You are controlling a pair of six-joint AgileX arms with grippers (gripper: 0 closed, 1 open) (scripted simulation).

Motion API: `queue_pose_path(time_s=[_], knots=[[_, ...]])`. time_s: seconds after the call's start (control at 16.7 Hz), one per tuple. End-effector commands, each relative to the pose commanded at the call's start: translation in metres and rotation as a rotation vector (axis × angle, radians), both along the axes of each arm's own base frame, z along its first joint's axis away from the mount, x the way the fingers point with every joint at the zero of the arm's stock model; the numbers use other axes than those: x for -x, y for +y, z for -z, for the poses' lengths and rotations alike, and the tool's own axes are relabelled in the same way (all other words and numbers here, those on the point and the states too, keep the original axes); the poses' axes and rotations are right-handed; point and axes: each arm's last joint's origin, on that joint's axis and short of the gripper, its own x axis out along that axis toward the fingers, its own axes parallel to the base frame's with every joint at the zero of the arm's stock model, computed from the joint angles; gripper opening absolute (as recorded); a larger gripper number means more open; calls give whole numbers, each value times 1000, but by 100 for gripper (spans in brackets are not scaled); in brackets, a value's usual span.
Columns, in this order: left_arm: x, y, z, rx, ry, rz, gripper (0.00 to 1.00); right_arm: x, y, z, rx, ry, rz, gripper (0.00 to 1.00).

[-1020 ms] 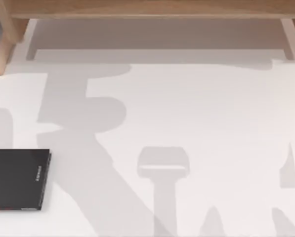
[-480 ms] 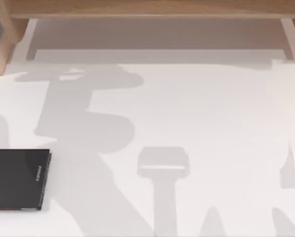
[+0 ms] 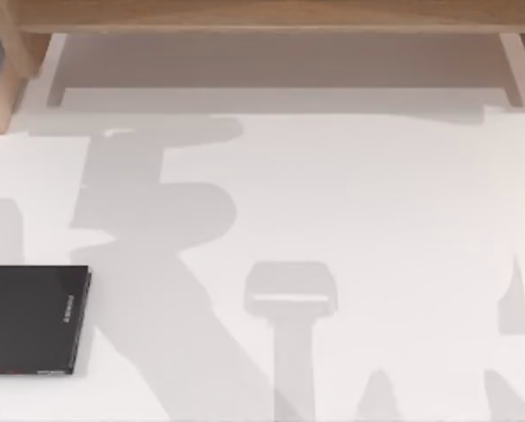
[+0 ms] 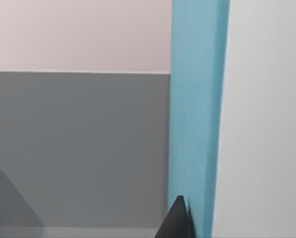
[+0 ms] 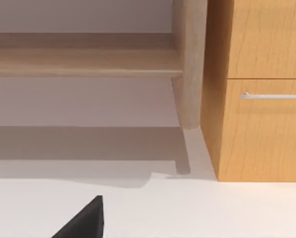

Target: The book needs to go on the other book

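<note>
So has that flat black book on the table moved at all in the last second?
No. The black book lies at the same spot by the table's left edge; only the arm shadows across the table have shifted.

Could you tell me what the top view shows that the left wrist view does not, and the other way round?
The top view shows the thin black book lying flat near the table's left edge, on the white table, with a wooden shelf unit along the far edge and arm shadows across the tabletop. The left wrist view shows the teal-blue book close up, standing on end as a vertical band, with a dark fingertip of the left end effector against its lower part. Shared: I cannot match any object between the two with confidence.
</note>
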Motion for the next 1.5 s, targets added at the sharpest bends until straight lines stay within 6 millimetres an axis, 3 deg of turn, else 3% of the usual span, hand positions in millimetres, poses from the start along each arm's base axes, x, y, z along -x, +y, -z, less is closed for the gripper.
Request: queue_pose_path(time_s=[0.24, 0.42, 0.66, 0.84, 1.02, 1.2, 1.5], knots=[[5, 1, -11, -37, -16, -6, 0, 0, 0, 0, 0, 0, 0, 100], [30, -1, -36, -169, -38, -24, 0, 0, 0, 0, 0, 0, 0, 100], [100, -16, -68, -480, -24, -57, 0, 0, 0, 0, 0, 0, 0, 100], [167, -39, -67, -802, 32, -53, 0, 0, 0, 0, 0, 0, 0, 100], [232, -65, -41, -1132, 89, -4, 0, 0, 0, 0, 0, 0, 0, 100], [282, -87, 5, -1381, 142, 90, 0, 0, 0, 0, 0, 0, 0, 100], [330, -107, 97, -1569, 262, 312, 0, 0, 0, 0, 0, 0, 0, 100]])
